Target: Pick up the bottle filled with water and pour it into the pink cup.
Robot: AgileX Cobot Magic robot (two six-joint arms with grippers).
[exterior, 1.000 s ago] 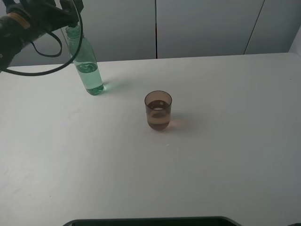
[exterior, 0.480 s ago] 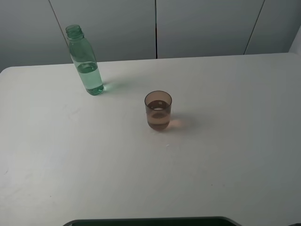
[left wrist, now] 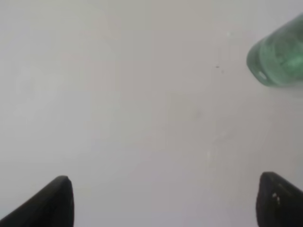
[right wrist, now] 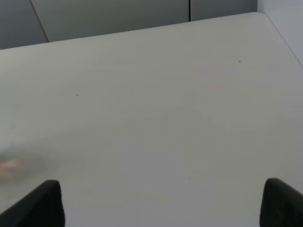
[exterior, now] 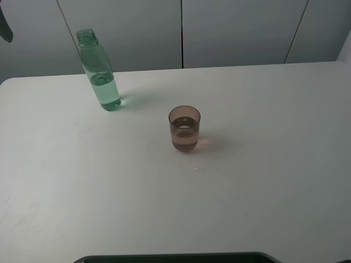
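Observation:
The green-tinted bottle (exterior: 99,71) stands upright and uncapped at the back left of the white table (exterior: 263,186), partly filled with water. The pink cup (exterior: 185,129) stands near the table's middle with some liquid in it. In the left wrist view my left gripper (left wrist: 165,208) is open and empty over bare table, with the bottle (left wrist: 279,59) off to one side, apart from it. My right gripper (right wrist: 163,208) is open and empty over bare table. In the exterior view only a dark sliver of the left arm (exterior: 5,27) shows at the top left edge.
Grey wall panels (exterior: 236,30) run behind the table's back edge. A dark object (exterior: 175,257) lies along the front edge. A faint pink glow (right wrist: 10,165) shows on the table in the right wrist view.
A second ago my left arm was at the bottle's neck. It has drawn away to the left, out of the exterior view. The bottle and cup have not moved.

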